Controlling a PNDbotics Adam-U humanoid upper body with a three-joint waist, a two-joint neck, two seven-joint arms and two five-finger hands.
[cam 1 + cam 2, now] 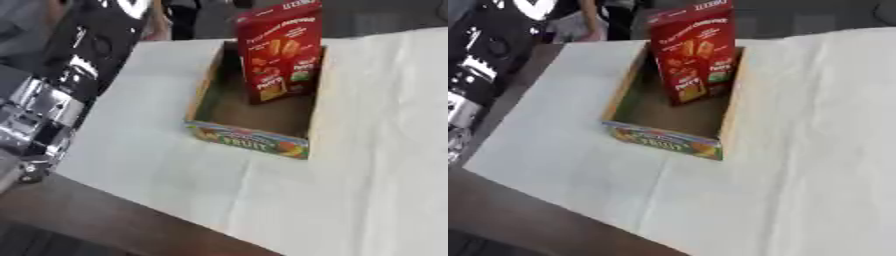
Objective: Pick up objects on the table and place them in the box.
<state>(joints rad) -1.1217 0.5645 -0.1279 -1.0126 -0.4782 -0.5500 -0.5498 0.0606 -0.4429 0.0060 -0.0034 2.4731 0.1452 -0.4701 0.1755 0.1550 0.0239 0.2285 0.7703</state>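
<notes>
Presently, fingers: none can be made out; only the black and silver left arm (61,85) is seen at the left edge, so their state cannot be told.
Carton: the tall red printed cardboard snack carton (280,50) is stood upright inside the box, leaned at its far end.
Box: the shallow open cardboard fruit box (249,137) is set on the white-covered worktop (367,190).
Handling: the carton is judged light, stiff, crushable; best taken by its narrow side edges.

Both views are soft and smeared with motion blur; print on the red carton (280,50) is unreadable. Even, fairly bright light falls on the white cloth (376,150). Strong glare streaks the shiny black arm (79,75) at upper left. Shadow fills the box (254,107).
</notes>
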